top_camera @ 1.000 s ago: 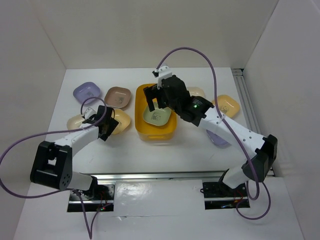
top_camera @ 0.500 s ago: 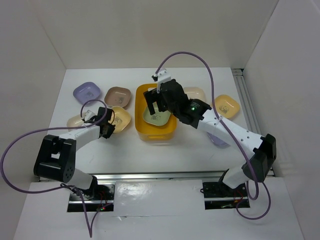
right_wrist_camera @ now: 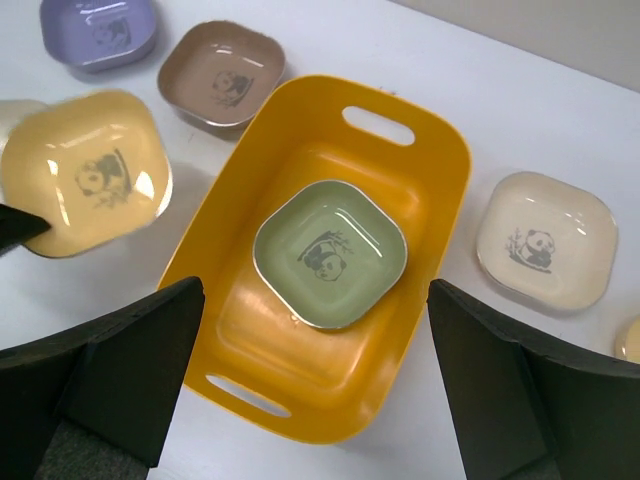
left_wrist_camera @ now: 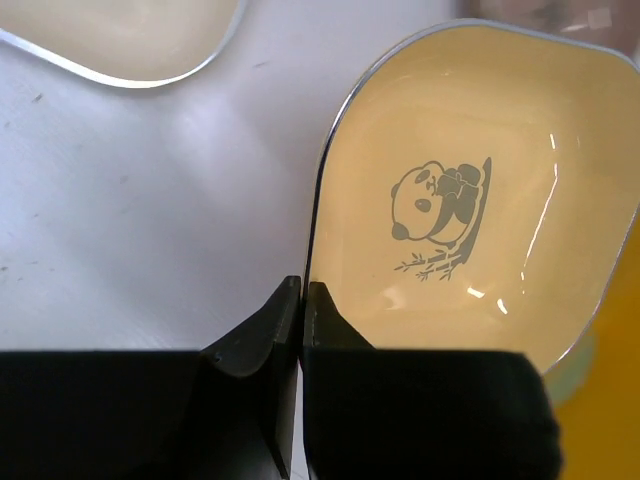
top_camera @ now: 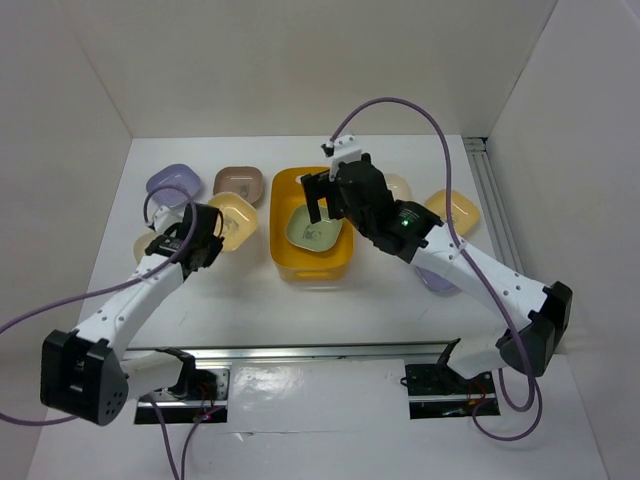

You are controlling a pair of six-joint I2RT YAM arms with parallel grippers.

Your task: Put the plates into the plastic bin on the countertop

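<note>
Eight plates, one plastic bin (top_camera: 310,274), one white bench (top_camera: 300,310).

1. Yellow plate (left_wrist_camera: 470,200), panda picture at centre. Its near rim is pinched between the left fingers (left_wrist_camera: 250,345), which are clenched on it, jaws almost meeting. The rest of the dish reaches out ahead of the tips and to their right. It is lifted clear of the bench.

2. Cream plate (left_wrist_camera: 120,40). On the bench ahead and to the left of the left fingers, apart from them. In the top view it is partly hidden under the left arm (top_camera: 130,300).

3. Lavender plate (right_wrist_camera: 100,28) and brown-pink plate (right_wrist_camera: 222,72). Side by side on the bench beyond the held dish. The brown-pink one sits near the bin's far left corner.

4. Plastic bin. Orange-yellow, with a handle slot (right_wrist_camera: 378,125) in each short rim. It stands just right of the held dish and directly below the right fingers (right_wrist_camera: 120,380).

5. Green plate (right_wrist_camera: 330,252). Flat on the bin floor, near its middle, seen between the right fingers and below them. Those fingers are released, spread wide, gripping nothing, and hang over the bin's opening.

6. Second cream plate (right_wrist_camera: 545,240). On the bench outside the bin wall, right of the right fingers.

7. Second yellow plate (top_camera: 452,210). Further right again.

8. Second lavender plate (top_camera: 437,280). Mostly covered by the right arm (top_camera: 480,270).
</note>
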